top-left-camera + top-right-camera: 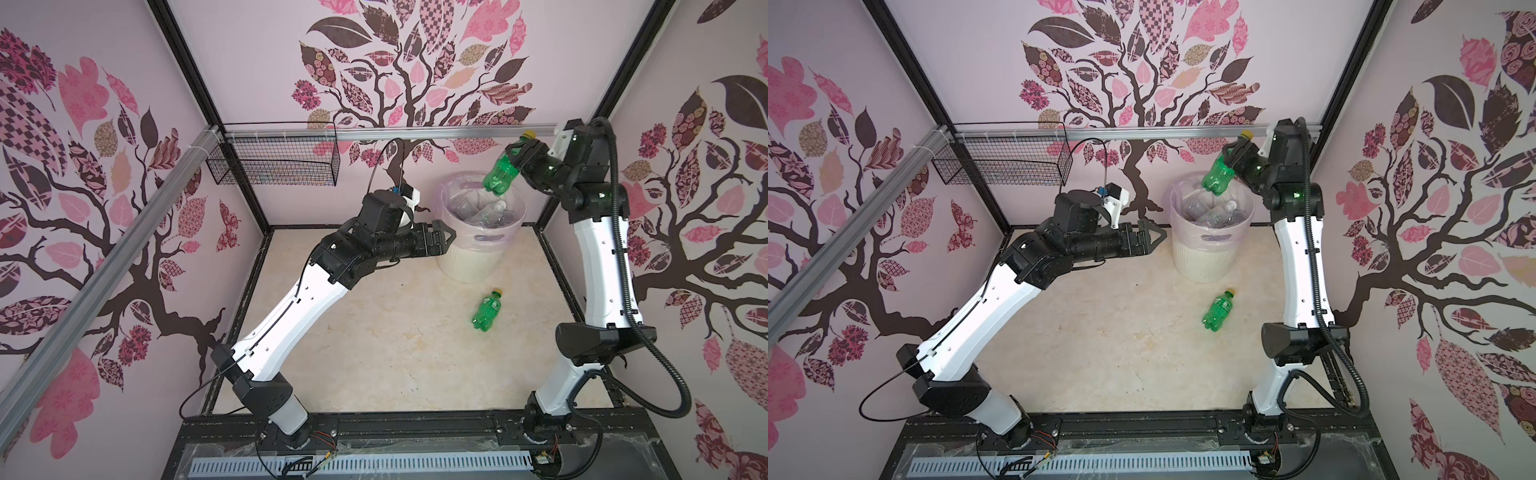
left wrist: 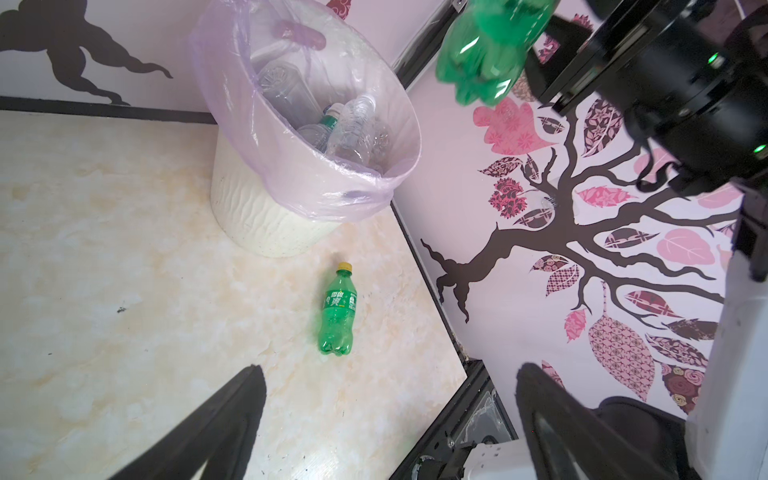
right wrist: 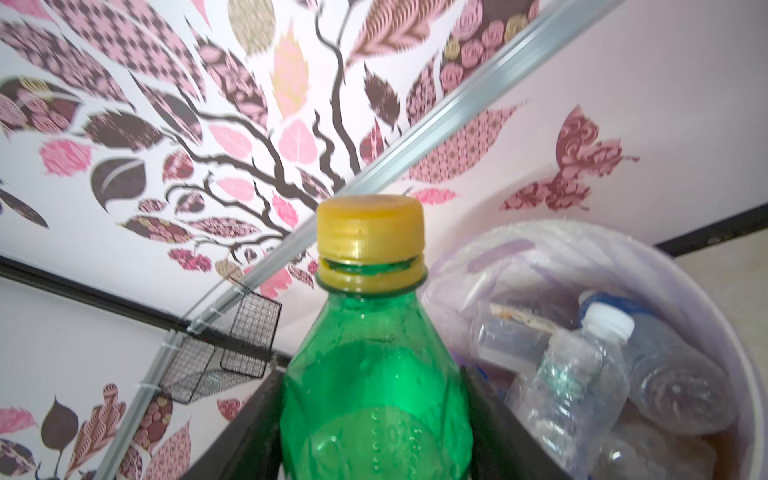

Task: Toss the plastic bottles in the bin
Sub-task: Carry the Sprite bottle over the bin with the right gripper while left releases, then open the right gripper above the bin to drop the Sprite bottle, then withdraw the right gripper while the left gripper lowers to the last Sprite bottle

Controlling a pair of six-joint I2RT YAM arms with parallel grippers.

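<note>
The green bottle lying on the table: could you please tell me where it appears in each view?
In a top view: green bottle right of centre, below the bin.
In a top view: green bottle right of centre, below the bin.
Left wrist: green bottle mid-picture, near the bin.
Right wrist: not in it; that is the held bottle.
Shared landmark: bin.

The marbled cream bench (image 1: 365, 340) carried the bin (image 1: 469, 266) at one o'clock. A green bottle (image 1: 486, 309) lay near the bin's six o'clock.
</note>
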